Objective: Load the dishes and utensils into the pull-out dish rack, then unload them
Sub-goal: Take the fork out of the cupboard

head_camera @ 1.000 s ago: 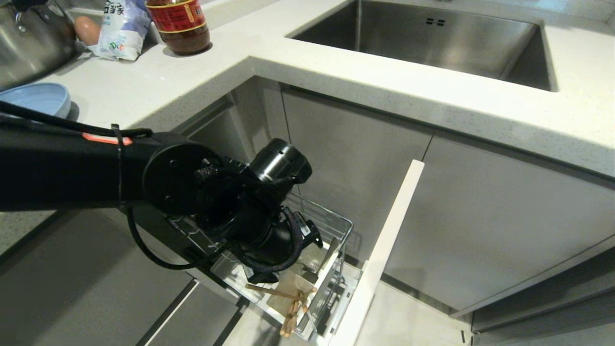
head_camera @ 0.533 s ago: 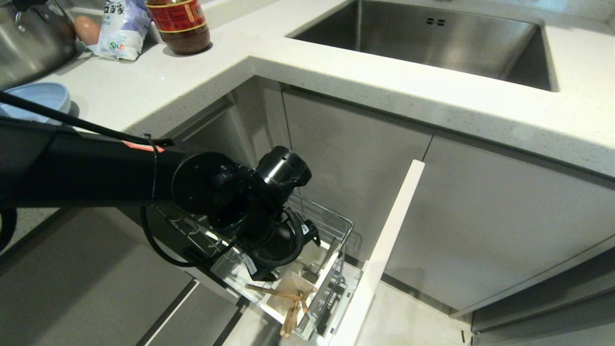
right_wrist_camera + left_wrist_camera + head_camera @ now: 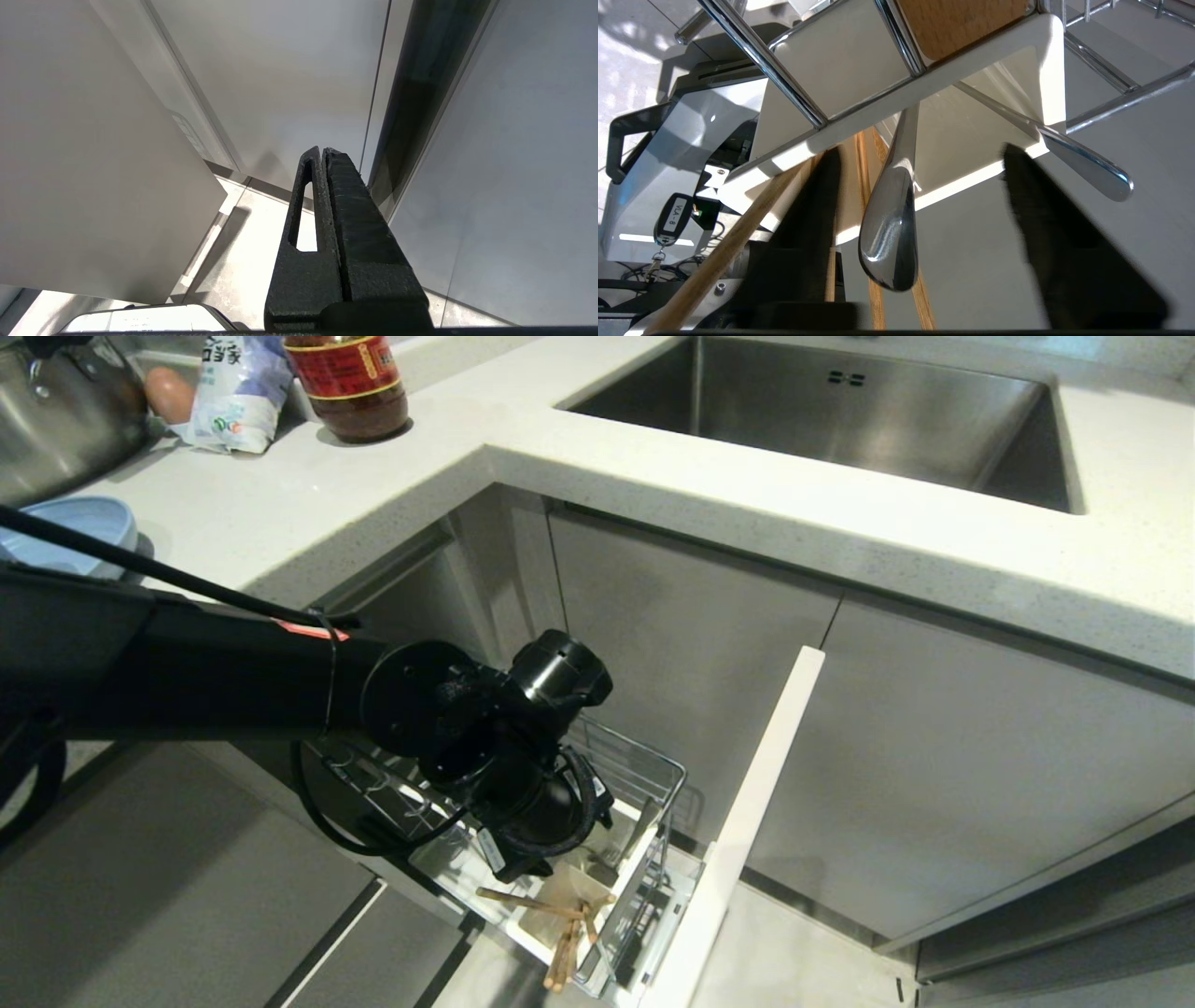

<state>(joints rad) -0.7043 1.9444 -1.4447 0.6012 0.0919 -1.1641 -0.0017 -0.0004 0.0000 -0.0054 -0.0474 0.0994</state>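
Observation:
The pull-out dish rack (image 3: 653,770) stands drawn out below the counter. My left arm (image 3: 504,775) reaches down into it and its wrist hides the fingers in the head view. In the left wrist view my left gripper (image 3: 920,151) is open, one finger on each side of a silver utensil handle (image 3: 889,233) that rises from the white utensil cup (image 3: 840,60). Neither finger touches the handle. A second silver handle (image 3: 1087,170) leans out to one side. The wooden chopsticks (image 3: 565,943) stand in the same cup. A pale blue dish (image 3: 70,527) sits on the counter at far left. My right gripper (image 3: 322,151) is shut and parked.
The rack's white cabinet front (image 3: 747,821) juts out right of the cup. On the counter stand a steel pot (image 3: 56,420), a white bag (image 3: 238,392), an egg (image 3: 170,394) and a sauce jar (image 3: 350,387). The steel sink (image 3: 840,411) lies at the back right.
My left arm has stretched further right and sunk a little toward the utensil cup. The chopsticks and the blue dish have not moved.

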